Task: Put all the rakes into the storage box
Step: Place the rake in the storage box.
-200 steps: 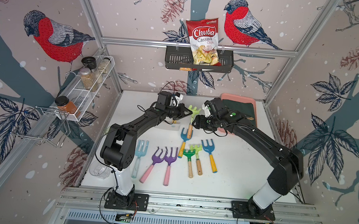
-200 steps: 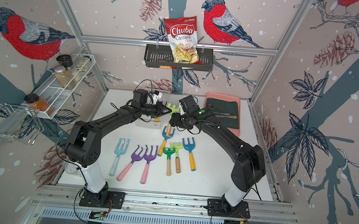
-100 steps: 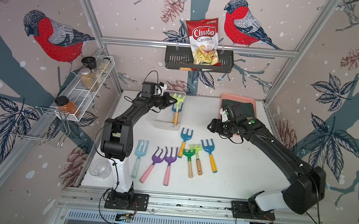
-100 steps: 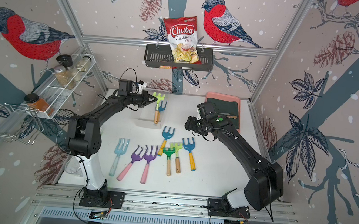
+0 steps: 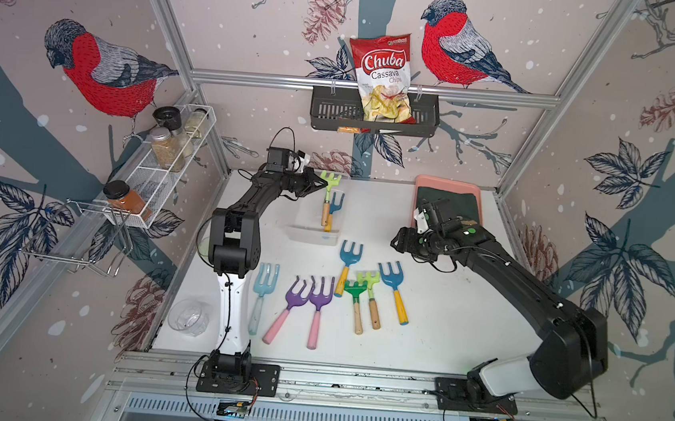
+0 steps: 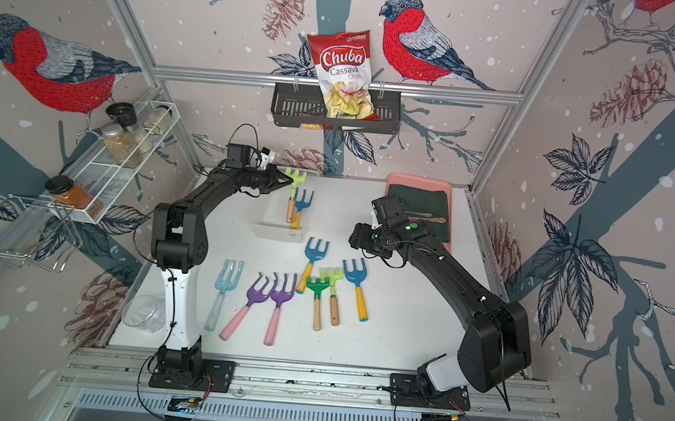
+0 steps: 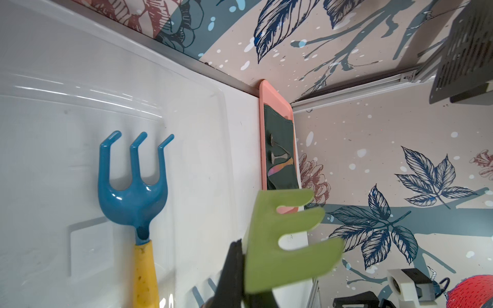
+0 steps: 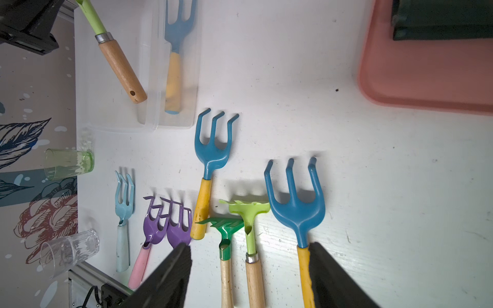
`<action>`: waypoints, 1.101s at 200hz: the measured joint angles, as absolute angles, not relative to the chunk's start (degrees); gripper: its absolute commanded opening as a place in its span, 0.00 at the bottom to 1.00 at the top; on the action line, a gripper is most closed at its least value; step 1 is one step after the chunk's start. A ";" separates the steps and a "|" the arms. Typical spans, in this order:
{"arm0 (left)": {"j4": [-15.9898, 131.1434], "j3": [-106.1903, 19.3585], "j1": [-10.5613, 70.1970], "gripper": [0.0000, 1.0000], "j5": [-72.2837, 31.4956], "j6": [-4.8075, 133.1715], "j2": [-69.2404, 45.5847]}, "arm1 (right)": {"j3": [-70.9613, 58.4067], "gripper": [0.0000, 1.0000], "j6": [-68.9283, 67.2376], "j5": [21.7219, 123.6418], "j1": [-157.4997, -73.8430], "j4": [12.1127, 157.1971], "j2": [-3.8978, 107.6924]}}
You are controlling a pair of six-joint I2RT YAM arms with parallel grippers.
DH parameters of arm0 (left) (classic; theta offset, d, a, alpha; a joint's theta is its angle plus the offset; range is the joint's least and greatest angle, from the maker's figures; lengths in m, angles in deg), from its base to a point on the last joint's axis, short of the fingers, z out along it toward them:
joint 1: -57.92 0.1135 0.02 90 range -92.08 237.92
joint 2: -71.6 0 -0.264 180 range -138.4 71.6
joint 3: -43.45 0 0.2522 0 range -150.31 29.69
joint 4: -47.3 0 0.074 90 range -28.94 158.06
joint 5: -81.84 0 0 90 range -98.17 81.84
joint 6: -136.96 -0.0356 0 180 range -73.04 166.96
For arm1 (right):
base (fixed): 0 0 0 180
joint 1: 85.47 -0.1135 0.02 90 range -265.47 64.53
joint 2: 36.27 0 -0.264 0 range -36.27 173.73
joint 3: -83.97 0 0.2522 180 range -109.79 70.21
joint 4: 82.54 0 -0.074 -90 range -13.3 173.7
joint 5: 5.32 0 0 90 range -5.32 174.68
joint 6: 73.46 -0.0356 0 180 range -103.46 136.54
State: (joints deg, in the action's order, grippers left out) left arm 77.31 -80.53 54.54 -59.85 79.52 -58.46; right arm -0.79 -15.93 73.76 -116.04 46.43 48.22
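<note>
White table [image 5: 443, 312]: your clear storage box [image 5: 312, 236] sits near the far edge, left of centre, with a blue fork [image 5: 335, 203] lying in it. The lime rake [image 5: 325, 210] hangs over the box, head up and wooden handle down between the walls; can't tell if it touches the floor. Your left gripper [image 5: 323, 183] is clamped tight on the rake's head. Your right gripper [image 5: 397, 244] hovers empty with its jaws apart, near the row of loose tools [image 5: 320, 297].

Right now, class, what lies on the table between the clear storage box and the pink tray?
Nothing: between the storage box and the pink tray the white table is bare, as the right wrist view shows.
</note>
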 measured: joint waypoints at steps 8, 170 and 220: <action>77.62 -81.57 54.54 0.00 -60.17 79.54 -59.73 | -0.46 0.73 -15.73 73.74 -115.88 46.67 48.31; 82.29 -87.74 53.12 0.00 -58.99 81.24 -71.53 | 5.20 0.73 -14.95 71.21 -115.36 51.13 49.73; 82.10 -88.92 53.10 0.08 -57.62 82.14 -73.43 | 6.99 0.73 -14.97 71.27 -115.53 51.93 50.03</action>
